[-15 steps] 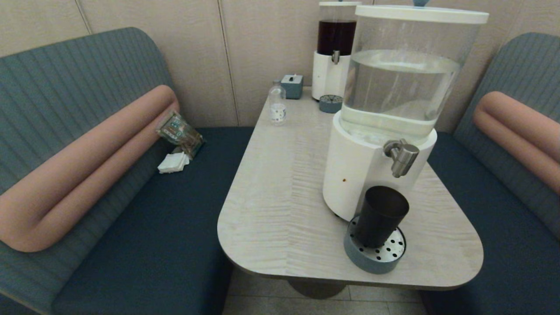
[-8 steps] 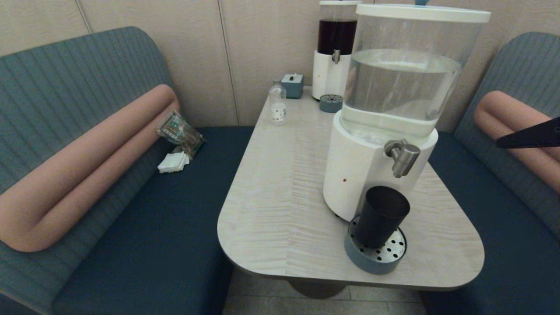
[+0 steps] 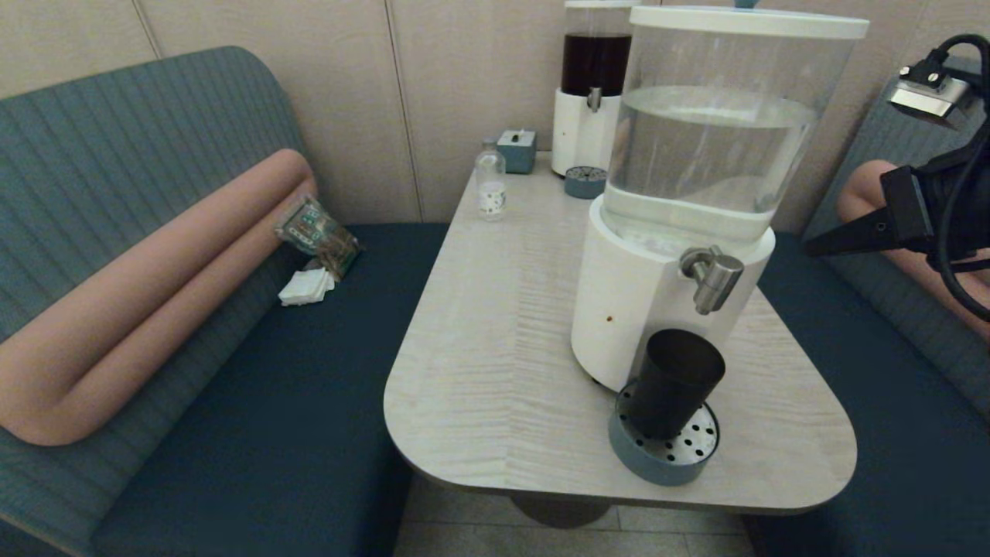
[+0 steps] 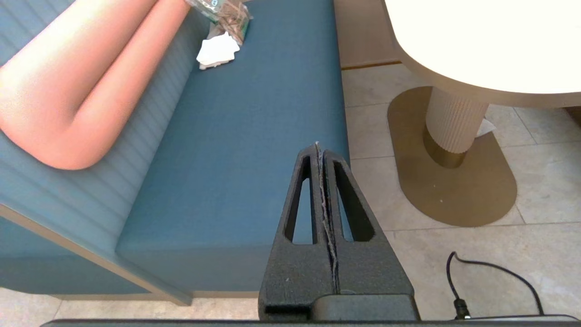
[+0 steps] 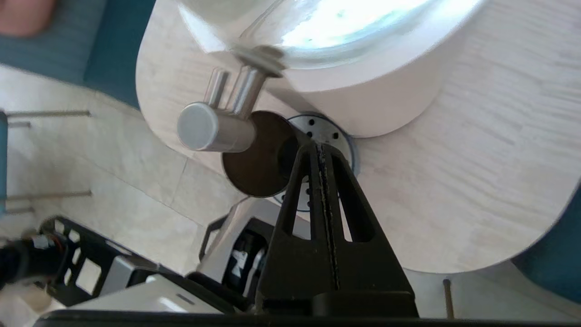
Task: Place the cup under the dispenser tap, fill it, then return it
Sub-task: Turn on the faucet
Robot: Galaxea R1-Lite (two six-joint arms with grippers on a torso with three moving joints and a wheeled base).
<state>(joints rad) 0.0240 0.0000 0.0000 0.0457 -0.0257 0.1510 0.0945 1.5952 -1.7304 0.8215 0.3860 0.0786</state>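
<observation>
The black cup (image 3: 675,383) stands upright on the round perforated drip tray (image 3: 665,456), right below the brushed-steel dispenser tap (image 3: 711,277) of the large white-based dispenser (image 3: 681,201). My right gripper (image 3: 808,251) hangs shut and empty in the air to the right of the tap, at about tap height, its tip pointing toward the dispenser. In the right wrist view the tap (image 5: 213,126) and the cup (image 5: 258,159) lie just beyond the right gripper (image 5: 320,146). My left gripper (image 4: 319,145) is shut and empty, parked low over the bench seat, away from the table.
A slimmer dark-liquid dispenser (image 3: 592,85), a small blue box (image 3: 517,151) and a small clear bottle (image 3: 490,182) stand at the table's (image 3: 495,333) far end. A snack packet (image 3: 317,232) and napkin (image 3: 307,286) lie on the left bench. Benches flank both sides.
My right arm has come into the head view from the right edge and moved leftward and down toward the tap. The cup and the dispenser have stayed put.
</observation>
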